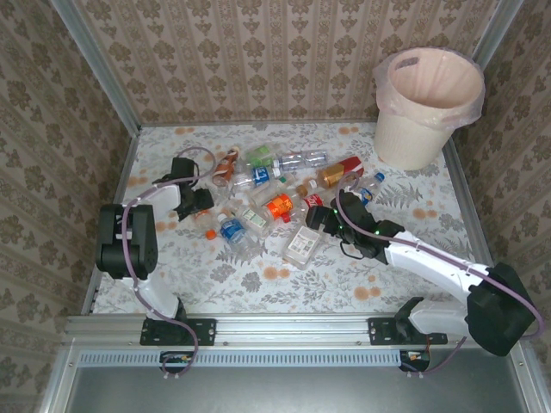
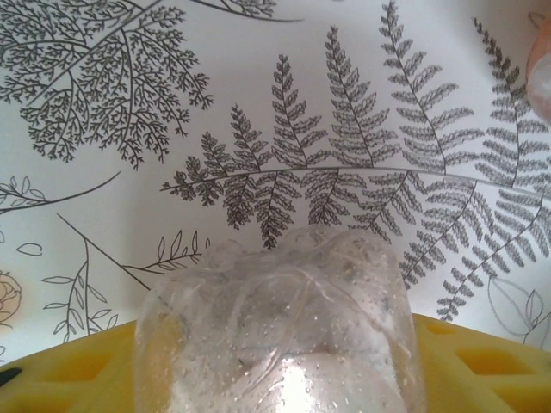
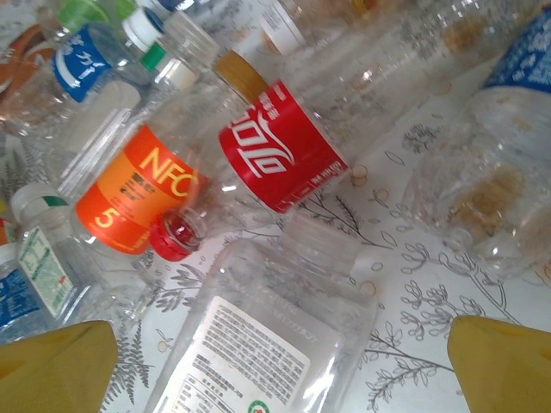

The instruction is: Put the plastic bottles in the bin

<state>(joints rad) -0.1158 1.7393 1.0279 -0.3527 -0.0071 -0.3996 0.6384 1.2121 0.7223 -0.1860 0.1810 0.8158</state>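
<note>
Plastic bottles, roughly twelve, one bin

— Anything legible?
— "NFC" and a "5" on the orange-labelled bottle. The red-labelled bottle carries white Chinese Coca-Cola script.
— And the square clear bottle?
— White label, print too fine to read.

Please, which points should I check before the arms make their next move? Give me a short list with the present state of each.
1. Clear bottle sits inside left pincer: ok.
2. Left grip firm enough to lift: cannot tell.
3. Right pincer open and empty: ok.
4. White-labelled bottle lies under right pincer, between its tips: ok.
5. Bin upright, mouth unobstructed: ok.
</note>
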